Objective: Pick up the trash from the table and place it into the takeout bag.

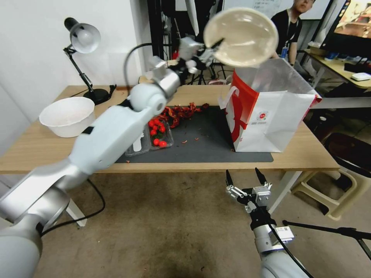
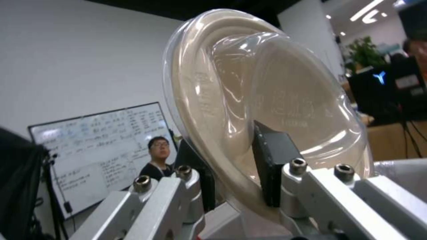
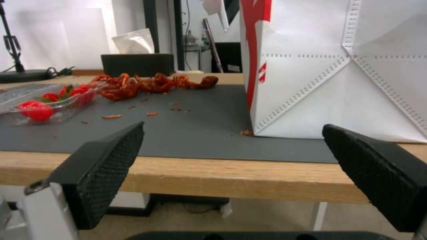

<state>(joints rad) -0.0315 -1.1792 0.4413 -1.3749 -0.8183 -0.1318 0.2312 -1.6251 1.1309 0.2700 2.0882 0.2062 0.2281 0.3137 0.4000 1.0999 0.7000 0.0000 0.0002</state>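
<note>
My left gripper [image 1: 210,52] is shut on the rim of a beige bowl [image 1: 240,36] with a clear lid. It holds the bowl tilted in the air above the open top of the white-and-red takeout bag [image 1: 270,116]. In the left wrist view a black pad [image 2: 273,156] presses on the bowl [image 2: 249,100]. The bag stands upright on the right part of the dark mat [image 1: 208,143] on the table [image 1: 309,158]. My right gripper [image 1: 247,178] hangs open just in front of the table's front edge, facing the bag [image 3: 329,66], with nothing between its fingers [image 3: 104,166].
A clear tray of red fruit [image 1: 158,133] and a pile of red scraps [image 1: 181,112] lie on the mat left of the bag. A white bowl [image 1: 67,116] and a desk lamp [image 1: 83,38] stand at the table's left end. A beige stool [image 1: 340,189] sits at the right.
</note>
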